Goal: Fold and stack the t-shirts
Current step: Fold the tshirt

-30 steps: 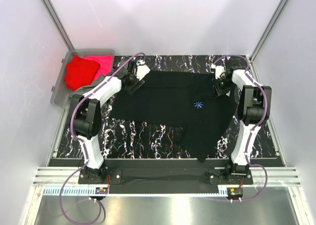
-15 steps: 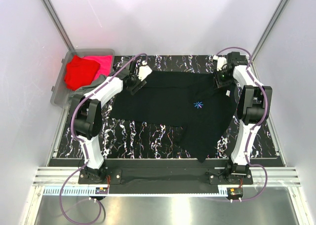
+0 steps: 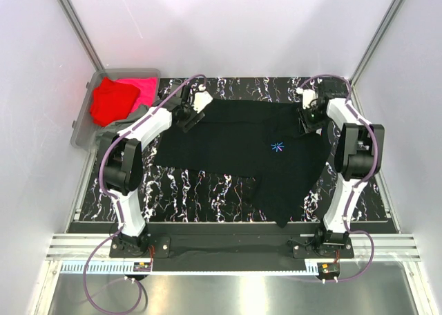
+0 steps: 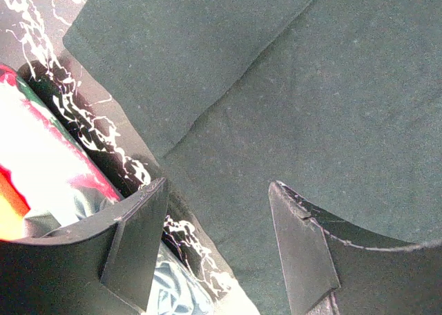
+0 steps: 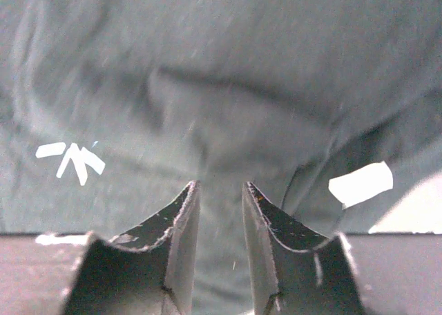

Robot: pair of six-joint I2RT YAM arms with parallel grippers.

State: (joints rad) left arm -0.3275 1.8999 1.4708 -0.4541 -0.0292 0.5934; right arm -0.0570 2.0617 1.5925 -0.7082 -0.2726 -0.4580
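The black t-shirt (image 3: pixel 235 146) lies spread flat on the marbled table (image 3: pixel 200 191), its blue print (image 3: pixel 277 147) facing up. Both arms stretch from the near edge out to the shirt's far corners. The left gripper (image 3: pixel 188 116) hangs over the far left corner by the bottom hem, fingers wide apart, holding nothing. The right gripper (image 3: pixel 308 119) is at the far right shoulder, fingers narrow with cloth in the gap; I cannot tell whether it pinches. Left of the shirt, farther back, a grey bin (image 3: pixel 81 125) holds a red t-shirt (image 3: pixel 109 101) and a pink t-shirt (image 3: pixel 143 88).

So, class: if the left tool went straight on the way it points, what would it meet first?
Probably the black shirt: the open left tool points down at its edge by the hem, though part of it may land on the table instead. Depth is unclear.
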